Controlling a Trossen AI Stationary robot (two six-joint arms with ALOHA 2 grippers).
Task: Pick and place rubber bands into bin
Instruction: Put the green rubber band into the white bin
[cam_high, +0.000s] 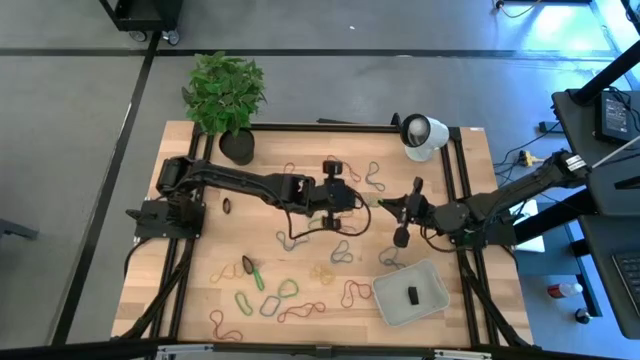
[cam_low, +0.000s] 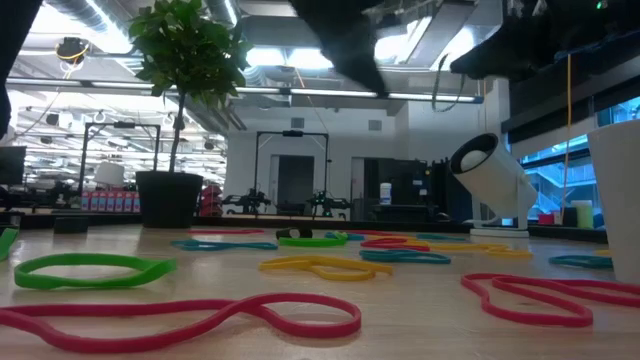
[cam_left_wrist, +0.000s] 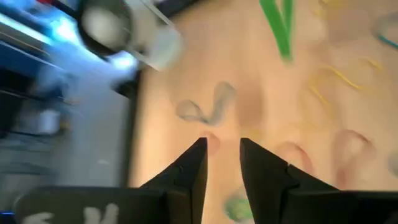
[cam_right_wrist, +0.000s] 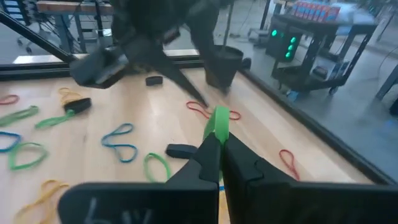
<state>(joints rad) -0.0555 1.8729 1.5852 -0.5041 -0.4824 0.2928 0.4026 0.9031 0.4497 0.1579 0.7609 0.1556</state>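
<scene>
Many rubber bands (cam_high: 280, 295) in green, red, yellow and blue lie scattered flat on the wooden table (cam_high: 200, 300); the low view shows them up close (cam_low: 90, 268). The bin (cam_high: 385, 300) sits near the table's near-right corner with one dark item (cam_high: 411, 295) inside. My right gripper (cam_high: 388, 204) hovers at the table's middle-right, pointing left, shut on a green rubber band (cam_right_wrist: 218, 121). My left gripper (cam_high: 352, 196) hangs just left of it over the table's middle, its fingers (cam_left_wrist: 221, 149) open with nothing between them above a pale band (cam_left_wrist: 205, 109). My right gripper pinches the green rubber band between its two fingertips (cam_right_wrist: 211, 146). A short folded stretch of the band (cam_right_wrist: 219, 118) sticks out past the tips. The band looks lifted clear of the table; how much of it hangs below is hidden by the fingers.
A black plant pot (cam_high: 237, 146) with a leafy plant stands at the far-left edge, and a white round device (cam_high: 420, 135) at the far-right. Black rails (cam_high: 455, 170) run along the table's sides. The bin's pale wall (cam_low: 615, 200) shows at the low view's right.
</scene>
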